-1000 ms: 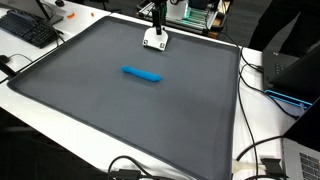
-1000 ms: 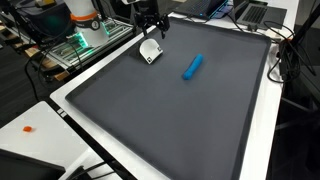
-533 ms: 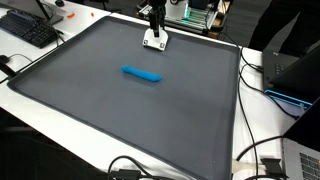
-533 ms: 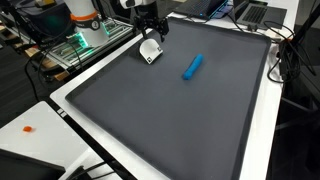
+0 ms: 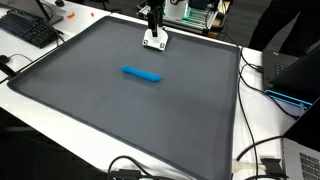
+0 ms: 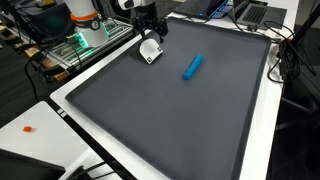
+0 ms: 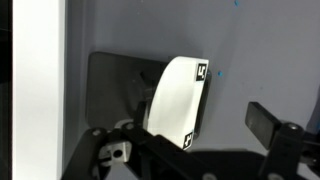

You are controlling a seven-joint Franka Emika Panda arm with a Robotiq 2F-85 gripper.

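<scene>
A white curved piece with small black square markers (image 5: 155, 40) lies on the dark grey mat (image 5: 120, 115) near its far edge; it also shows in the other exterior view (image 6: 149, 50) and in the wrist view (image 7: 177, 100). My gripper (image 5: 157, 20) (image 6: 151, 28) (image 7: 182, 130) hangs just above it, open, with its fingers either side of the piece and not closed on it. A blue cylinder (image 5: 141, 73) (image 6: 193, 67) lies flat near the middle of the mat, apart from the gripper.
The mat lies on a white table (image 6: 40, 115). A keyboard (image 5: 30, 28) and a laptop (image 5: 290, 70) sit beyond the mat's sides. Cables (image 5: 250, 150) run along one edge. An electronics rack (image 6: 75, 45) stands behind the arm. A small orange item (image 6: 28, 129) lies on the table.
The gripper has shifted only slightly above the white piece. The white piece and the blue cylinder have not moved.
</scene>
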